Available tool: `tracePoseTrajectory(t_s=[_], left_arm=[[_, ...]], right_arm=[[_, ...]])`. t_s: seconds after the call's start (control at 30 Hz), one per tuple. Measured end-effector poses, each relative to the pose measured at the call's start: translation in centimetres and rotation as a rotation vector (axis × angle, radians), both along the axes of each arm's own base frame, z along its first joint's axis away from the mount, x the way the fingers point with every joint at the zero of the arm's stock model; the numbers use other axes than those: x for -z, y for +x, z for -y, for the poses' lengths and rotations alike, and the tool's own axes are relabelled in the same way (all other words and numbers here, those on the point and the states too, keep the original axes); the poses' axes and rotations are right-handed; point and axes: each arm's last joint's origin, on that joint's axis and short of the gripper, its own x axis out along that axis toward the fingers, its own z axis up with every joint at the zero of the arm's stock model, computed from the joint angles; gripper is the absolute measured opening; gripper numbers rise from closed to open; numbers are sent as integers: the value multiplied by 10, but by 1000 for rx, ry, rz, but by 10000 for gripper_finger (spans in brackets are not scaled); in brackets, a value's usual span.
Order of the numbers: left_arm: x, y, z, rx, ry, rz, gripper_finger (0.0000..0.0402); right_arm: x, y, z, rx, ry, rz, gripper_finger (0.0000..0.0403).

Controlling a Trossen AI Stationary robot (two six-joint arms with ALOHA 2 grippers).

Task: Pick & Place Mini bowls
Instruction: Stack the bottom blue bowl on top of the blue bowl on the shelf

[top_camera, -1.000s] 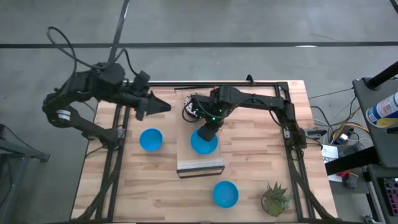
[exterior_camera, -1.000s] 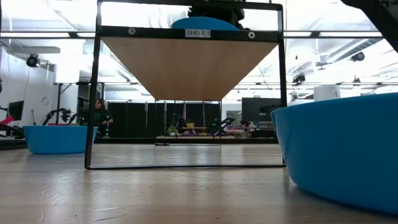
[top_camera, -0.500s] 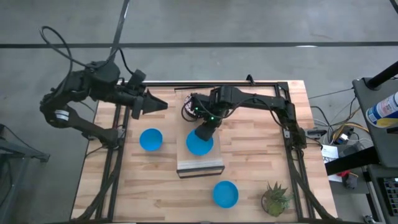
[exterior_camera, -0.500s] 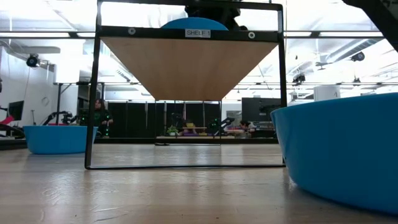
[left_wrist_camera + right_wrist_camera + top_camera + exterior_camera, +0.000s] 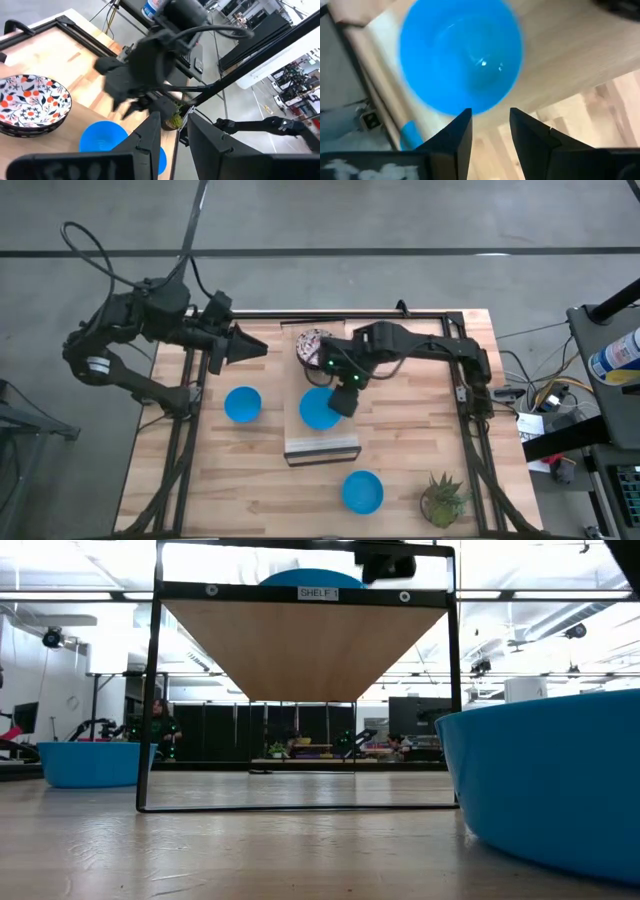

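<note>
While you look straight down, count three plain blue mini bowls: one [image 5: 242,404] on the slatted wooden counter [image 5: 420,430] at about nine o'clock from the centre, one [image 5: 318,409] on the pale wooden board [image 5: 322,442] in the middle, and one [image 5: 362,491] toward five o'clock, near the potted plant [image 5: 442,498]. Their walls are smooth and round, with a glossy inside. You also have a stack of speckled bowls [image 5: 311,343] at twelve o'clock from the board, whitish with red-and-dark patterning; how many are stacked you cannot tell exactly.

Your right end effector [image 5: 345,402] sits over the board bowl's three o'clock rim, its two dark fingers spread apart with nothing between them. Your left end effector [image 5: 252,347] hangs near the counter's ten o'clock corner, its fingers parted and empty.

From counter height, the board shows as a shelf in a dark metal frame [image 5: 152,690], with the blue bowl on top.
</note>
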Motion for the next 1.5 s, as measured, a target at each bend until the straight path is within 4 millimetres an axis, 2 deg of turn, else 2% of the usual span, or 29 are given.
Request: tracePoseTrajectory(t_s=[0.27,0.4,0.5,0.87,1.0,1.23,1.5], left_arm=[[1,1,0,6,6,-4,89],[1,0,0,5,1,-6,89],[1,0,0,5,-1,-7,89],[5,-2,0,21,28,-52,89],[5,-2,0,21,28,-51,89],[5,-3,0,17,18,-51,89],[5,-2,0,11,8,-51,89]], right_arm=[[-20,-29,-39,-43,-74,-21,129],[-31,-46,-68,-82,-102,15,132],[-28,-55,-90,-126,-116,1,132],[24,-79,-154,-151,-169,-199,128],[46,-88,-168,-143,-173,-238,130],[82,-103,-177,-61,-46,-209,132],[116,-118,-169,117,171,-95,132]])
